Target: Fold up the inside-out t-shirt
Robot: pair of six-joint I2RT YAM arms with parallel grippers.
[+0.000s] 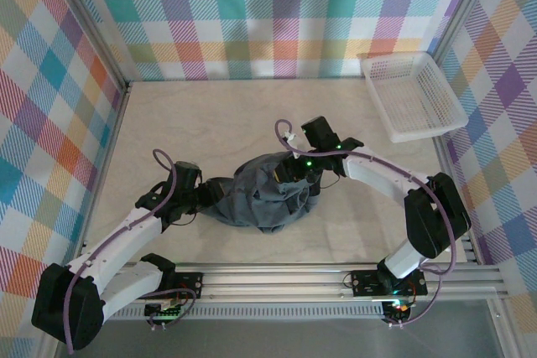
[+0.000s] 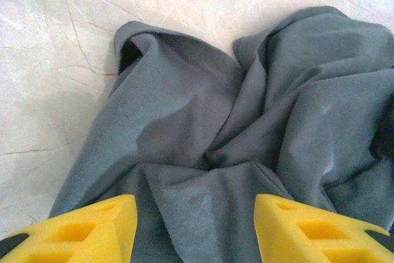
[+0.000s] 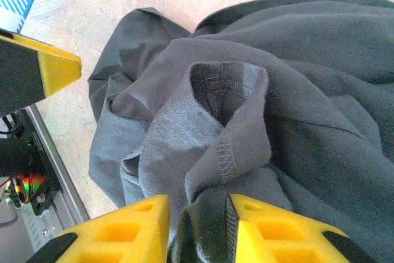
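The inside-out t-shirt (image 1: 262, 200) lies crumpled in a dark slate-grey heap at mid-table. My left gripper (image 1: 205, 198) sits at the heap's left edge. In the left wrist view it (image 2: 196, 214) is open, its yellow fingers (image 2: 92, 229) wide apart with a ridge of the shirt (image 2: 184, 121) lying between them. My right gripper (image 1: 295, 178) is on the top right of the heap. Close up, it (image 3: 197, 214) is partly open around a fold of the shirt (image 3: 246, 127), just below a stitched hem that stands up in a loop.
A white mesh basket (image 1: 413, 94) stands at the back right corner. Checked walls enclose the table on three sides. The aluminium rail (image 1: 277, 278) with the arm bases runs along the near edge. Bare tabletop (image 1: 218, 123) surrounds the heap.
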